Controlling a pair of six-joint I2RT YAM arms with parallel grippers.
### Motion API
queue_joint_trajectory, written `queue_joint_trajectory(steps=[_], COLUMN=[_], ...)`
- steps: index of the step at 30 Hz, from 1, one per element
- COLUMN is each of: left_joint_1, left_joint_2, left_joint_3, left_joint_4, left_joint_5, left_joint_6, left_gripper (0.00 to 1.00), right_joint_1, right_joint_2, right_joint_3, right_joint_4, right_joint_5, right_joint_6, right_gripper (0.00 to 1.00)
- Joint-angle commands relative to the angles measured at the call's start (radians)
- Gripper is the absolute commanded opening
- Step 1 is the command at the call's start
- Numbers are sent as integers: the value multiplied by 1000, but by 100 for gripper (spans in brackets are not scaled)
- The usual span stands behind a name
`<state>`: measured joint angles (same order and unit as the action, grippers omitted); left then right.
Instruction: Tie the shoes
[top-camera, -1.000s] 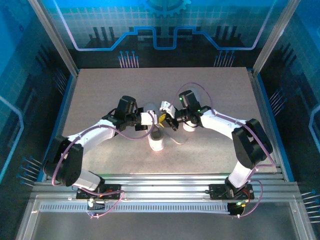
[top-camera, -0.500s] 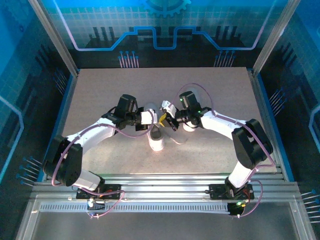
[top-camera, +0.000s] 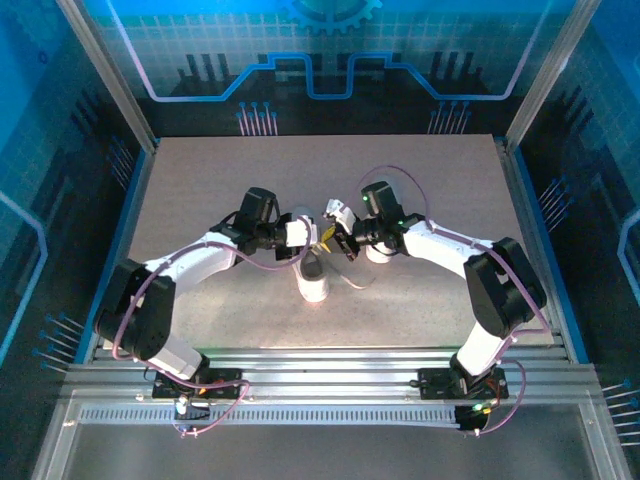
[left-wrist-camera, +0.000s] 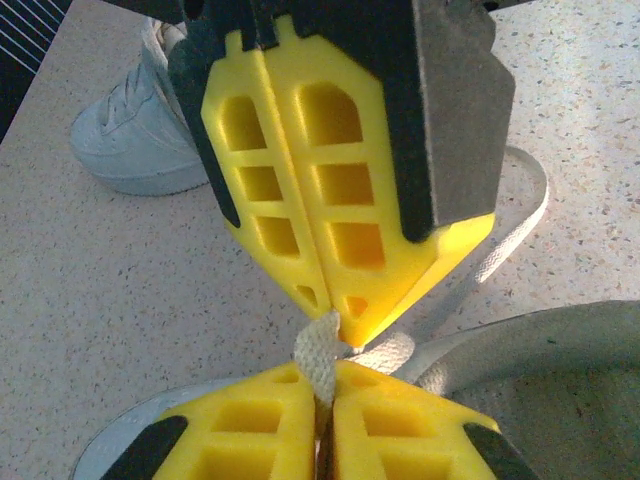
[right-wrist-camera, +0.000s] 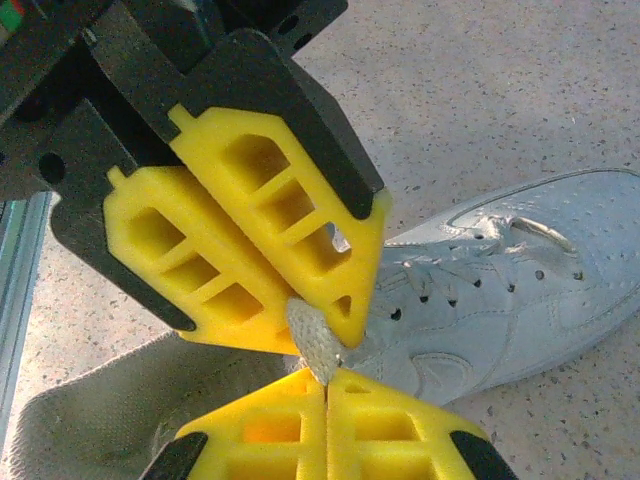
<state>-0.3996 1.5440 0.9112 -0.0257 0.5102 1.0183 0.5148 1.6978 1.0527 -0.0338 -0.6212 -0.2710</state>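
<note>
Speckled table (top-camera: 200, 190), left claw (left-wrist-camera: 324, 372) faces right claw (right-wrist-camera: 327, 378) above a shoe (top-camera: 313, 288)
both pinch one lace end (left-wrist-camera: 316, 350), probably a handoff

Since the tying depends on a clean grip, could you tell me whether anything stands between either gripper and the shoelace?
Nothing visible does. The left gripper and the right gripper meet tip to tip, each shut directly on the same short bit of shoelace, with nothing else between.
</note>
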Motion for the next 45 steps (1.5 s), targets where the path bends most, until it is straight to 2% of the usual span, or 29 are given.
queue_joint_trajectory(steps=[1, 8, 18, 28, 33, 36, 40, 45], left_joint_1=[2, 4, 20, -9, -13, -13, -11, -7], left_joint_2=[25, 39, 30, 24, 34, 36, 25, 16], left_joint_3=[31, 40, 12, -92, -155, -180, -192, -196], left_joint_4=[43, 59, 162, 405, 533, 568, 573, 576], left_joint_5=[53, 39, 46, -69, -67, -58, -48, -25], left_joint_6=[-18, -17, -92, -183, -262, -279, -276, -274], left_gripper=[12, 3, 2, 0, 0, 0, 0, 0], right_joint_1=[-14, -16, -18, -15, -18, -31, -59, -104], right_joint_2=[34, 51, 66, 72, 73, 64, 32, -31], right_joint_3=[17, 23, 1, -16, -27, -51, -87, -106], right_joint_4=[-14, -27, 15, 59, 108, 159, 210, 154], right_joint_5=[-49, -21, -53, -93, -96, -102, -131, -181], right_joint_6=[24, 55, 133, 183, 221, 256, 284, 240], right_gripper=[0, 0, 0, 0, 0, 5, 19, 27])
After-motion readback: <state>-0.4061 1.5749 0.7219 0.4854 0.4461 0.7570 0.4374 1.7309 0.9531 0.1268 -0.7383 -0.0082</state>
